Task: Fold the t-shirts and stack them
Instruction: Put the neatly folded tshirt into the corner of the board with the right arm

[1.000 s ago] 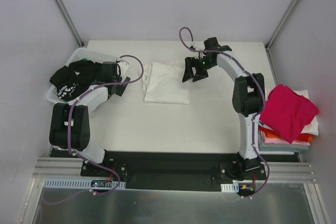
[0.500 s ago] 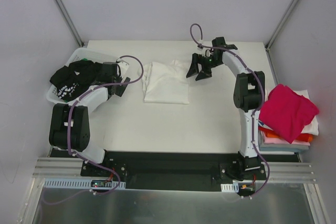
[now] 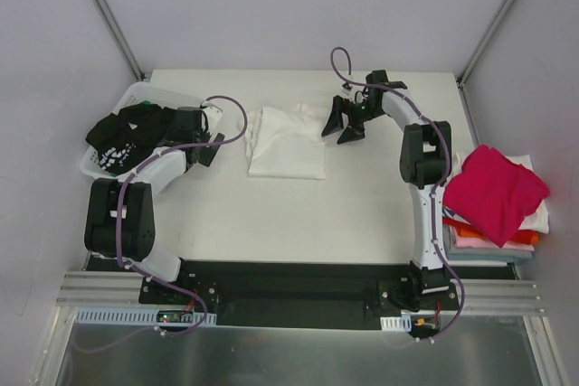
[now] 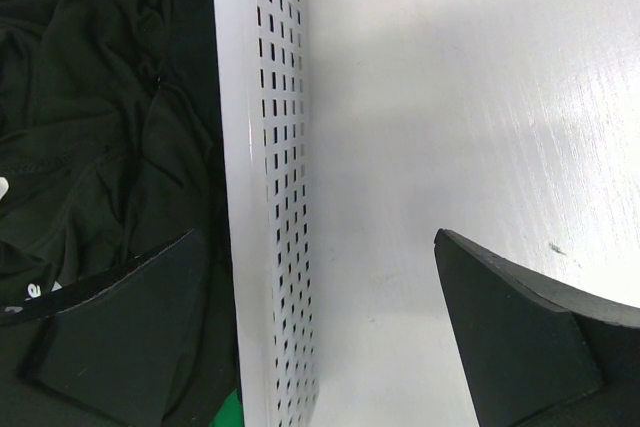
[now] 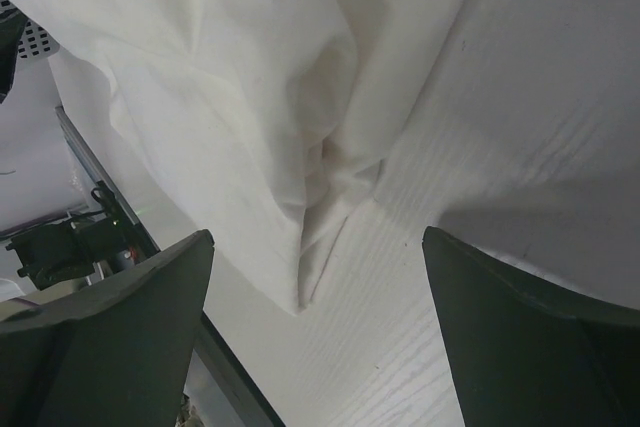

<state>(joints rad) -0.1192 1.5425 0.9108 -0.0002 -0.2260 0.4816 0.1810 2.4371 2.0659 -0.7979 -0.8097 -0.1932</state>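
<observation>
The right claw point(image 3: 345, 124) now hangs nearer the white t-shirt point(image 3: 285, 144), wide open and empty; best pinch the loose corner low.

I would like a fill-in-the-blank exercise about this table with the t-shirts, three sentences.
The t-shirt in the white plastic basket is ___ with white print. The magenta t-shirt lies on ___ of the stack at the right. The right gripper, beside the folded white t-shirt, is ___. Missing: black, top, open.
</observation>
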